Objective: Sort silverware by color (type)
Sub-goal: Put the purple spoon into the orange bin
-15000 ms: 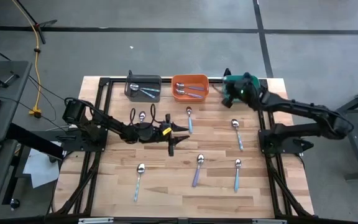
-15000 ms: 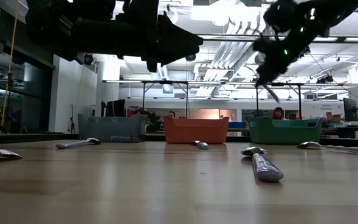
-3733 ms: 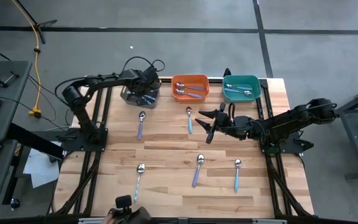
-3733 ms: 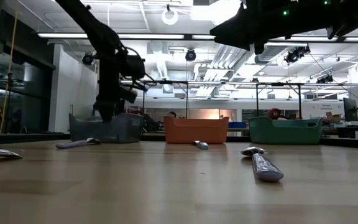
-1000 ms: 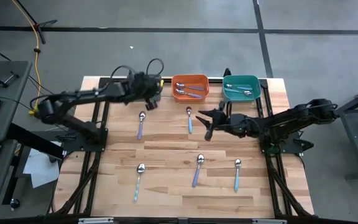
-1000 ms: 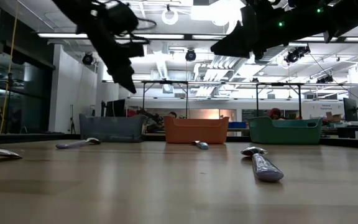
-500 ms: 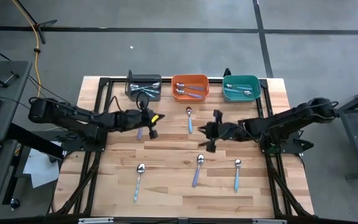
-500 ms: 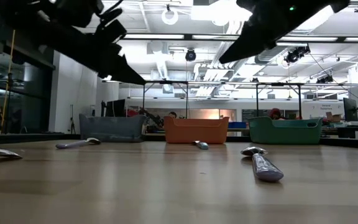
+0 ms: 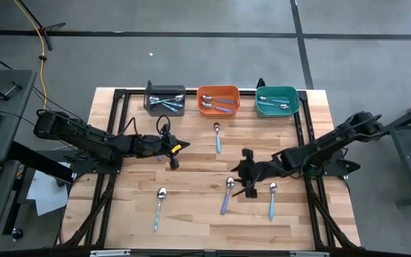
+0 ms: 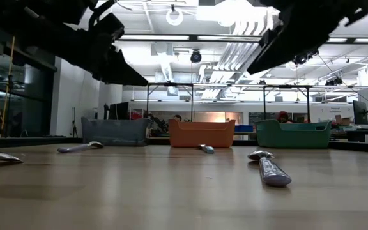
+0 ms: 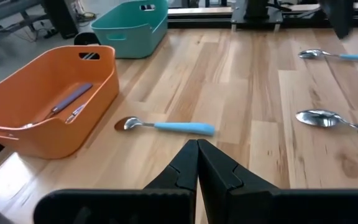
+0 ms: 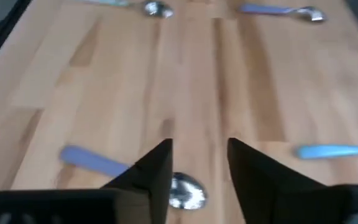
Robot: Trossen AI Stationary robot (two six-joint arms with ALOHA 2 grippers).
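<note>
While the right gripper [image 9: 249,180] is held low over the worktop [image 9: 191,214] with its fingers spread, a lavender-handled spoon [image 9: 226,194] is seen just beside it. Closed and empty, the left gripper [image 9: 174,160] is positioned near the left-centre. Four more spoons are left loose; others are contained in the grey bin [image 9: 164,108], orange bin [image 9: 217,91] and teal bin [image 9: 276,93].

No readable text anywhere. No labels, brands or numbers legible on any object. Nothing legible in the room behind.
</note>
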